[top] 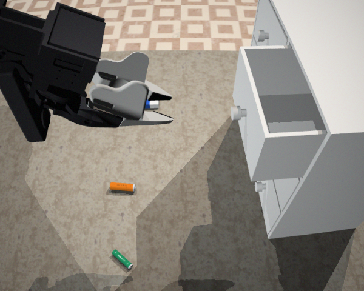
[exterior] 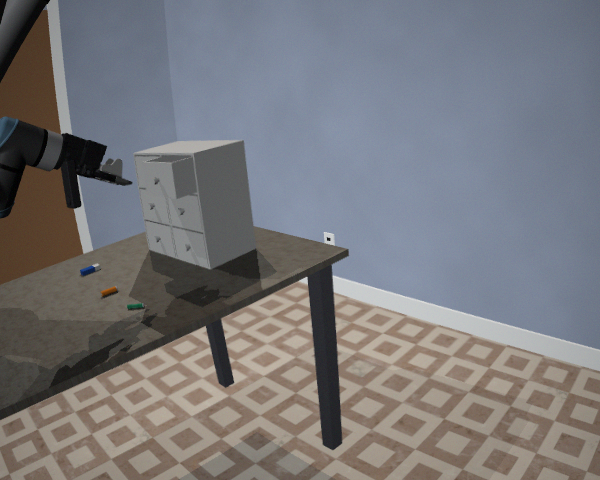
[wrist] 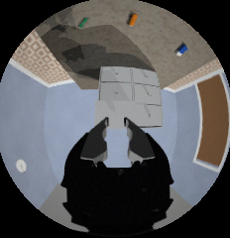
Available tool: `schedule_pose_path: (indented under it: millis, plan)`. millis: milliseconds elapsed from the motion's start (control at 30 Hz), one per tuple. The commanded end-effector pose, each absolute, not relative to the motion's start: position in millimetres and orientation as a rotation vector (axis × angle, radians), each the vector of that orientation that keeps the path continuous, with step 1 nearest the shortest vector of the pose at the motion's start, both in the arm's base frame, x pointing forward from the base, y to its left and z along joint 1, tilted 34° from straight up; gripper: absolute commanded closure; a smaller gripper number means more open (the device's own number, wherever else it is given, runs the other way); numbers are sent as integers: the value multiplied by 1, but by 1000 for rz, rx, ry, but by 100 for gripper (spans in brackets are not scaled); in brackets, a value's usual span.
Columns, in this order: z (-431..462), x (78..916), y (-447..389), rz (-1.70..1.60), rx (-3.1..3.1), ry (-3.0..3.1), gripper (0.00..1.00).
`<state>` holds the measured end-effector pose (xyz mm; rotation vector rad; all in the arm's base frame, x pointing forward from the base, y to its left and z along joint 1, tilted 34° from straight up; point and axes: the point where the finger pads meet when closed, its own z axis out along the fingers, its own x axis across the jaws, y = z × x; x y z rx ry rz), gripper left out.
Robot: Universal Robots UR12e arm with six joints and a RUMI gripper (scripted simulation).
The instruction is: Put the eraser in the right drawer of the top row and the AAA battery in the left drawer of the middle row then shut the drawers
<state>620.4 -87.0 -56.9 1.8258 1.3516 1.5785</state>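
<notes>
End effector [top: 171,108] [exterior: 129,181] [wrist: 116,118] slightly open, holding nothing; top-row right drawer [top: 279,156] [exterior: 160,193] [wrist: 111,111] out, presumably to receive the eraser [top: 155,104] [exterior: 89,269] [wrist: 182,50].

Chest [top: 348,78] [exterior: 225,206] [wrist: 132,84] stands upright on counter [top: 176,175] [exterior: 290,246] [wrist: 160,30]. Top right drawer [top: 249,125] [exterior: 165,188] [wrist: 112,111] sticks out of chest front. Facing chest, eraser [top: 152,104] [exterior: 89,269] [wrist: 181,50], bigger battery [top: 122,187] [exterior: 109,291] [wrist: 133,20] and AAA battery [top: 122,259] [exterior: 135,306] [wrist: 83,22] lie on counter before chest. Eraser left, bigger battery between, AAA battery right. All three apart. Gripper [top: 171,108] [exterior: 129,182] [wrist: 116,118] high over counter, in front of pulled-out drawer, not touching it.
</notes>
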Motion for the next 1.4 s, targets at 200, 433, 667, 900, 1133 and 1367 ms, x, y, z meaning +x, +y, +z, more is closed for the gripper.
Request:
schedule_pose_path:
  millis: [200, 433, 667, 900, 1133, 1367]
  plan:
    - [-54, 606, -88, 1581, 1825, 1363, 80]
    - [-54, 607, -88, 1581, 1826, 1364, 80]
    - [-54, 607, -88, 1580, 1827, 1366, 80]
    - [-54, 606, -89, 1578, 1829, 1369, 80]
    - [-54, 606, -90, 1574, 1834, 1376, 80]
    - [-53, 605, -90, 1569, 1840, 1385, 80]
